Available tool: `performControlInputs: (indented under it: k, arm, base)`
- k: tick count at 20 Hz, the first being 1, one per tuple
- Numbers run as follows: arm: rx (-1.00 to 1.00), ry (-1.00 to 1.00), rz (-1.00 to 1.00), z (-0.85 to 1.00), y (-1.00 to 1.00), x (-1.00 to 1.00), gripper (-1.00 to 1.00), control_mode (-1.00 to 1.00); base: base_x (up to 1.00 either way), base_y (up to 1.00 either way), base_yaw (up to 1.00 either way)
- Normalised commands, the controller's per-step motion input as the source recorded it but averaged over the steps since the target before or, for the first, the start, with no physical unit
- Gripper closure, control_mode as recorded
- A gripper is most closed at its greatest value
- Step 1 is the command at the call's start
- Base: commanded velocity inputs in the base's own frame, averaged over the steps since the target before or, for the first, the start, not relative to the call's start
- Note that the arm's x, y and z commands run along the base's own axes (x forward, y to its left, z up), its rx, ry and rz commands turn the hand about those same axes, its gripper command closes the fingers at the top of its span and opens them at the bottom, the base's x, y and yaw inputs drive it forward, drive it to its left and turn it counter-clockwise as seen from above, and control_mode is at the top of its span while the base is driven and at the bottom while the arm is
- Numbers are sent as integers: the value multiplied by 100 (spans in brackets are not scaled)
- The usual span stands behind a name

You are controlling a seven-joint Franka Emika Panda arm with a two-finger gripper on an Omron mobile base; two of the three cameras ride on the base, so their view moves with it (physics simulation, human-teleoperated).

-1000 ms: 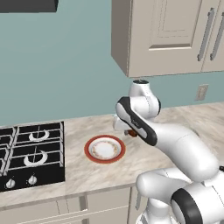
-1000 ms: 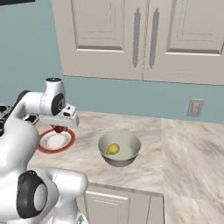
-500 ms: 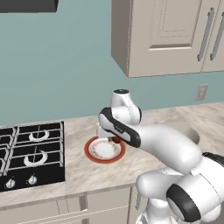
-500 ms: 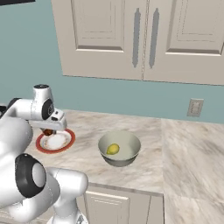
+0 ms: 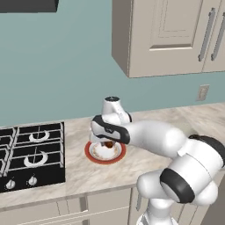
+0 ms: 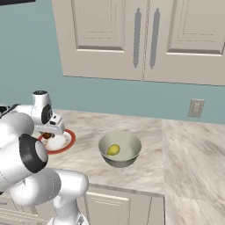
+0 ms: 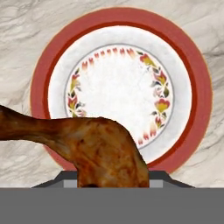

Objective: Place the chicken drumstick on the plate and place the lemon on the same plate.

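My gripper [image 5: 108, 143] hangs just above the plate [image 5: 92, 153], shut on the chicken drumstick [image 5: 108, 144]. In the hand view the brown drumstick [image 7: 98, 148] sits low in front, its thin end pointing left, with the red-rimmed plate [image 7: 192, 70] directly beyond it. The fingertips are hidden behind the meat. From the right base view the drumstick [image 6: 46, 135] shows over the plate [image 6: 66, 143]. The yellow-green lemon [image 6: 113, 150] lies inside a grey bowl [image 6: 131, 156] to the right of the plate.
A black gas stove [image 5: 26, 154] lies left of the plate. Wall cabinets [image 5: 176, 35] hang above the marble counter [image 5: 132, 167]. An outlet [image 6: 196, 107] is on the teal wall.
The arm has swung left and lowered, carrying the drumstick from beside the plate's right edge to just over the plate. The lemon and bowl have not moved.
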Motion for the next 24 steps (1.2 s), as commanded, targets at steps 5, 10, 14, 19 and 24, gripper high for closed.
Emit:
performControlInputs:
  k: [5,10,14,19,24]
  arm:
    - [0,0,0,-33,4,21,100,-100]
    - [0,0,0,-34,6,21,100,-100]
    - [0,0,0,-29,11,22,100,-100]
    - [0,0,0,-23,9,17,100,-100]
    - [0,0,0,-23,2,11,100,-100]
  base:
    - [0,0,0]
    - [0,0,0]
    - [0,0,0]
    - [0,0,0]
    - [0,0,0]
